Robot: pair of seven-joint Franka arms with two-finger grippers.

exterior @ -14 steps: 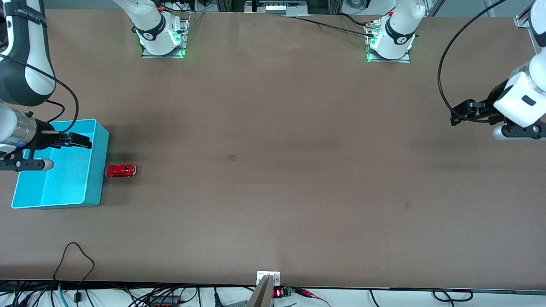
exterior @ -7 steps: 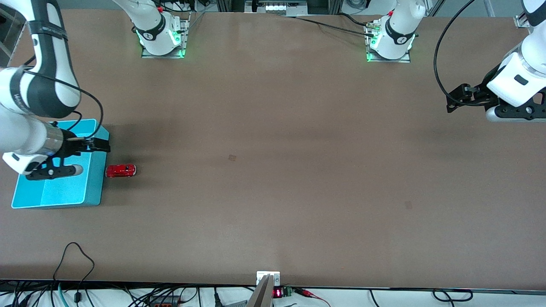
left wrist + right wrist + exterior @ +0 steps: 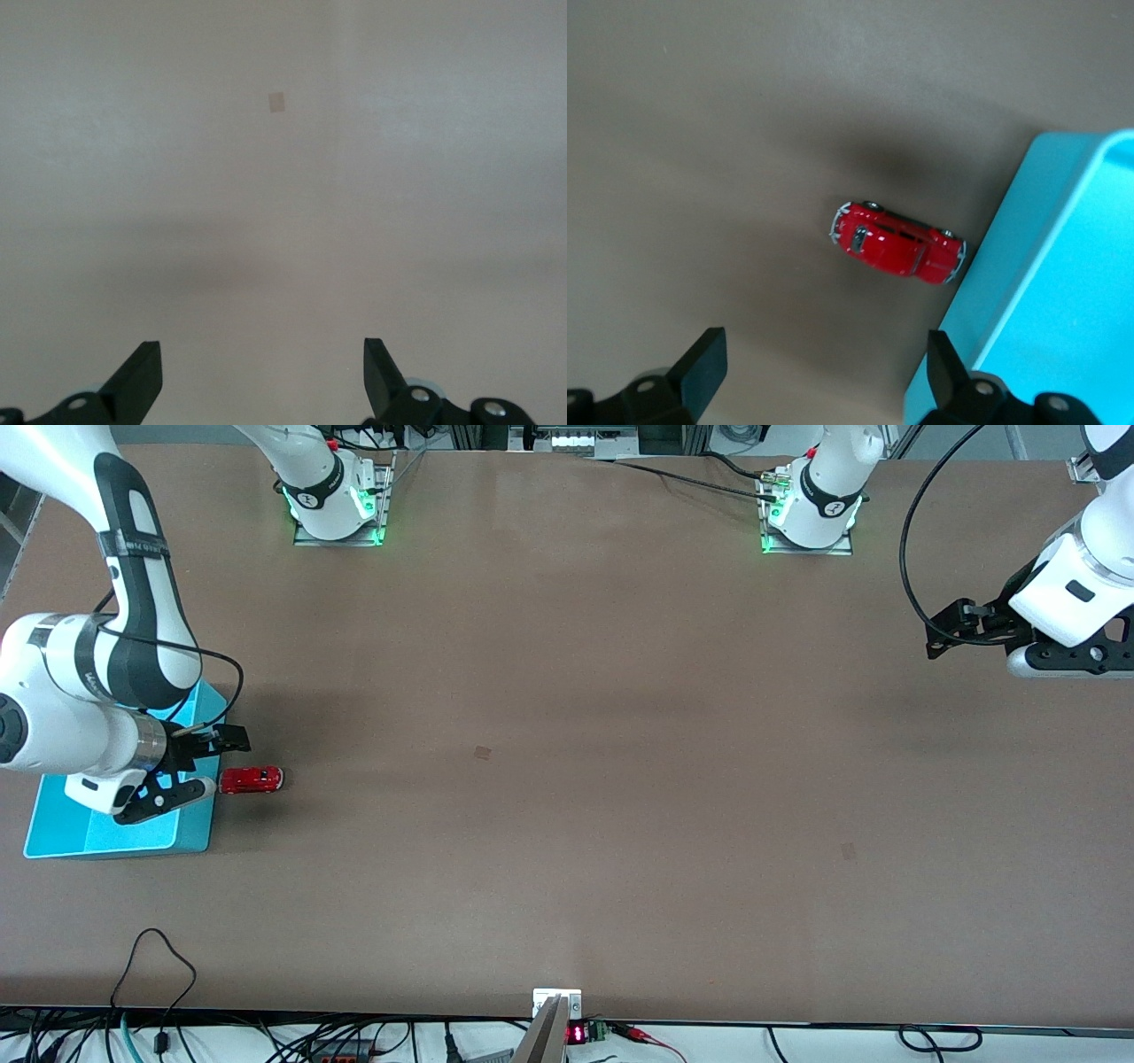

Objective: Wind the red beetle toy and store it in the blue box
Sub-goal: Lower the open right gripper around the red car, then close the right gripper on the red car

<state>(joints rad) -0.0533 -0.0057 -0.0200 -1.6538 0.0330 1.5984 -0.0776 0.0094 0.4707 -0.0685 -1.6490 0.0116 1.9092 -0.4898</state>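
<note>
The red beetle toy (image 3: 252,779) lies on the table right beside the blue box (image 3: 124,833), touching or almost touching its wall; the right wrist view shows the toy (image 3: 897,242) by the box's wall (image 3: 992,292). My right gripper (image 3: 220,760) is open and empty, up over the box's wall next to the toy. Its fingers spread wide in the right wrist view (image 3: 826,376). My left gripper (image 3: 946,633) is open and empty, waiting in the air over the left arm's end of the table; its wrist view (image 3: 263,376) shows only bare table.
The brown table (image 3: 567,779) stretches wide between the two arms. The arm bases (image 3: 337,505) stand along the top. Cables (image 3: 159,974) lie along the table's front edge.
My right gripper has moved from over the box's inside toward the toy, now over the box's wall beside it. The left gripper shifted a little toward the table's far side earlier, then stayed still. The toy has not moved.
</note>
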